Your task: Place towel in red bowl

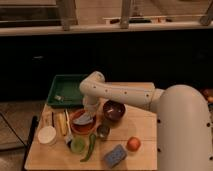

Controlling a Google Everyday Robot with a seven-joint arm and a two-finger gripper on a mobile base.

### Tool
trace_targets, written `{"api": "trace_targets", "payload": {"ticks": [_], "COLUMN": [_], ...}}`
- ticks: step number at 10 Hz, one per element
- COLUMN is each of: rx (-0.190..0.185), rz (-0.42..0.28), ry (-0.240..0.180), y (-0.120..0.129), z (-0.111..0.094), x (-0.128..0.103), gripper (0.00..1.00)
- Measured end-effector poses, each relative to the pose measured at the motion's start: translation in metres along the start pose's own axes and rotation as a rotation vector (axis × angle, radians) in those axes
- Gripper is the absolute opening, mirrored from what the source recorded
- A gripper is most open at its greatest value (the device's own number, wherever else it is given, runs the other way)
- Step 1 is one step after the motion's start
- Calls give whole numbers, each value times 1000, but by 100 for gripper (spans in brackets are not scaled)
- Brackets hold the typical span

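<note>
Claw [88, 114] hung low over the red bowl [75, 129], pinched narrow on the towel [83, 120], which lay bunched in the bowl's middle. Lifting before letting go would likely drag the cloth out, or leave a corner over the rim. On the worktop [142, 132], a maroon bowl [114, 111] crowded in at 3 o'clock, a small tin [103, 131] at 5, a green tray [65, 90] at 12

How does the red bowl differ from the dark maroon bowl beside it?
The red bowl is wide, shallow, orange-red; the maroon bowl is deeper, darker, narrower. The gripper, shut on the towel, hangs over the red bowl, not the maroon bowl. Both are round and upright.
</note>
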Motion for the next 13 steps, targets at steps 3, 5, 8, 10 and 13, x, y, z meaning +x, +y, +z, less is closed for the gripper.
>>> {"api": "trace_targets", "payload": {"ticks": [3, 5, 8, 10, 13], "rx": [-1, -2, -3, -3, -4], "rz": [-7, -8, -16, -18, -23], "ry": [-1, -2, -1, -2, -2], "y": [0, 0, 1, 1, 1], "z": [2, 2, 2, 2, 2], "x": [-1, -1, -1, -1, -1], "gripper": [1, 1, 1, 1, 1]}}
